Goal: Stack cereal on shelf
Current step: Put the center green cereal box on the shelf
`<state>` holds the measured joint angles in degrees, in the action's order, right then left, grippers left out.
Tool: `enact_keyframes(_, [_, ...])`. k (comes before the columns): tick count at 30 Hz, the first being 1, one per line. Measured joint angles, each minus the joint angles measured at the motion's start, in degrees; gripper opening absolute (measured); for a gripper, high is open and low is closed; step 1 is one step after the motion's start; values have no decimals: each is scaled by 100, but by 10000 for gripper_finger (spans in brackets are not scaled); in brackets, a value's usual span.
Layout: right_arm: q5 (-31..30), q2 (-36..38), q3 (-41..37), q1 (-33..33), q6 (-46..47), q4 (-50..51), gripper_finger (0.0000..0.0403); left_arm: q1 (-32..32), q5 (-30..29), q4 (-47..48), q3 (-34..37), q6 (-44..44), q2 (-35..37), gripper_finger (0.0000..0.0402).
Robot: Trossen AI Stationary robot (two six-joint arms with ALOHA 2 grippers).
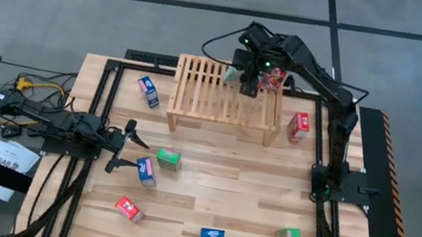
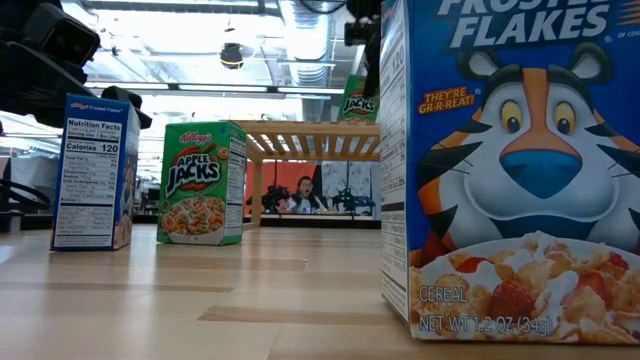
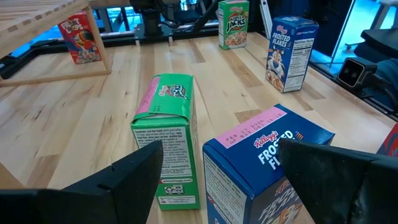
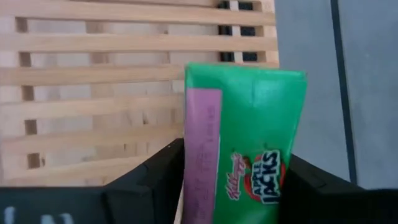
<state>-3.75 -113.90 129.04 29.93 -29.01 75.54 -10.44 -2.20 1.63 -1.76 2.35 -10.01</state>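
1. Starting with the biggest piece, the slatted wooden shelf [image 1: 220, 94] stands at the far middle of the plank table [image 1: 265, 207]; a red box [image 1: 270, 80] already sits at its far right corner.
2. Reaching over that shelf, the right gripper [image 1: 248, 83] is clamped on a green Apple Jacks box [image 4: 245, 143], fingers on its two broad faces, box above the slats near the far edge.
3. To place it well, I judge it should come down square to the slats, just beside the red box, base flat across several slats before the fingers release.
4. Waiting low at the table's left, the left gripper [image 1: 129, 149] has its fingers spread, empty, facing a blue Frosted Flakes box [image 3: 267, 162] and a green box [image 3: 166, 137].
5. Other boxes stand scattered around the table.
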Motion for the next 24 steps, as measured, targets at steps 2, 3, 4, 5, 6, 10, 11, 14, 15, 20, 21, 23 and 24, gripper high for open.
enact_keyframes(2, [-7,11,-1,8,-93,4,220,1,0,-1,0,0,-1,307])
enact_keyframes(3, [-8,15,-1,-3,-131,5,221,2,2,0,0,0,-1,307])
enact_keyframes(4, [-9,12,-1,-11,-146,-52,221,2,1,0,0,0,-1,307])
enact_keyframes(5, [-10,10,-2,-34,-149,-84,222,2,2,0,0,0,-1,307])
enact_keyframes(6, [-15,10,-3,-39,-149,-74,223,0,2,0,0,0,0,307])
enact_keyframes(10, [-48,10,-3,-15,-168,-75,232,2,2,0,0,0,1,307])
enact_keyframes(11, [-54,10,-3,-13,-181,-76,235,2,2,0,0,0,1,307])
enact_keyframes(14, [-71,10,-3,-4,-335,-111,245,2,2,0,0,0,0,307])
enact_keyframes(15, [-74,10,-3,-5,-366,-144,248,2,2,-1,0,0,1,307])
enact_keyframes(20, [-76,10,-3,-4,-438,-256,256,2,2,-2,0,0,1,307])
enact_keyframes(21, [-82,10,-3,-4,-446,-269,256,2,2,0,0,0,-1,307])
enact_keyframes(23, [-116,10,-3,-4,-459,-287,256,2,2,0,0,0,-1,307])
enact_keyframes(24, [-149,10,-3,-4,-475,-288,256,2,2,-2,0,0,1,307])
